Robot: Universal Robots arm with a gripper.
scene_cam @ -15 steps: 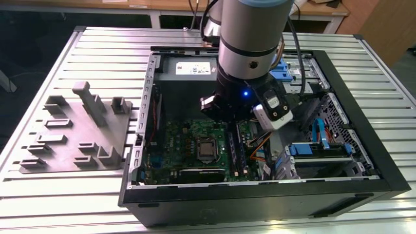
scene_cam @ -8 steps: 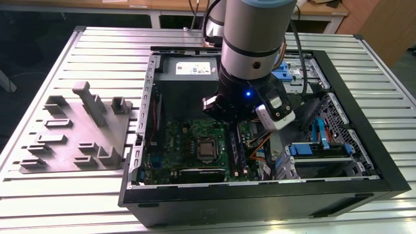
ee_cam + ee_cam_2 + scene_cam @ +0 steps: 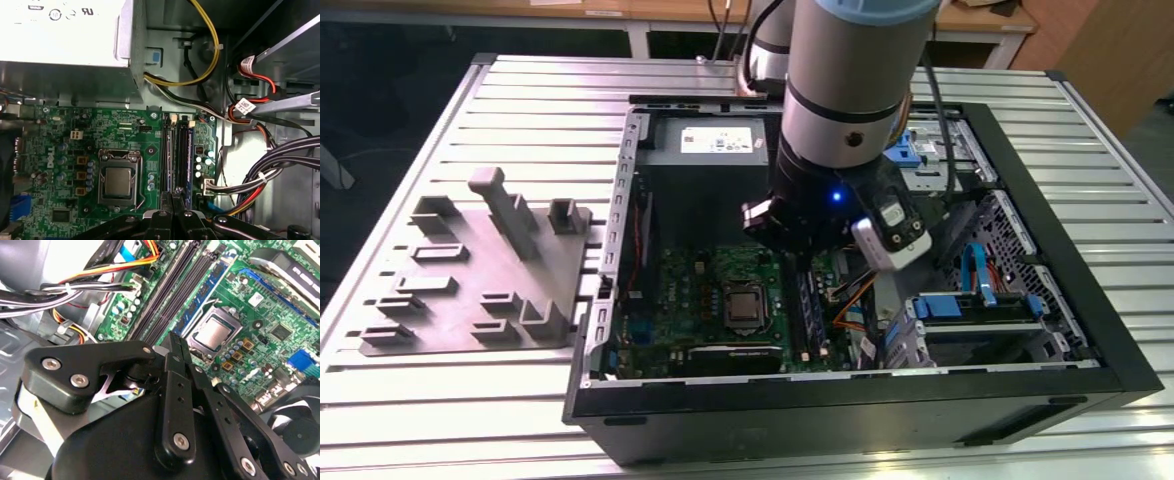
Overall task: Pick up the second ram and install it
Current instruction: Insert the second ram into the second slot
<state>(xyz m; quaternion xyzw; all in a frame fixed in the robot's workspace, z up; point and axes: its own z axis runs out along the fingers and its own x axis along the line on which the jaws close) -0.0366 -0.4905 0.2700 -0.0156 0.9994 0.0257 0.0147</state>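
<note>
The gripper, fingers pinched narrowly together, hangs inside the open computer case above the RAM slots. The CPU sits nearby on the motherboard

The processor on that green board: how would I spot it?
Start with the open black case on the slatted table; a green motherboard lies inside it. Near the board's middle, beside the long dark memory slots, sits the processor. It is the only bare silver square, framed by a metal clamp.
</note>
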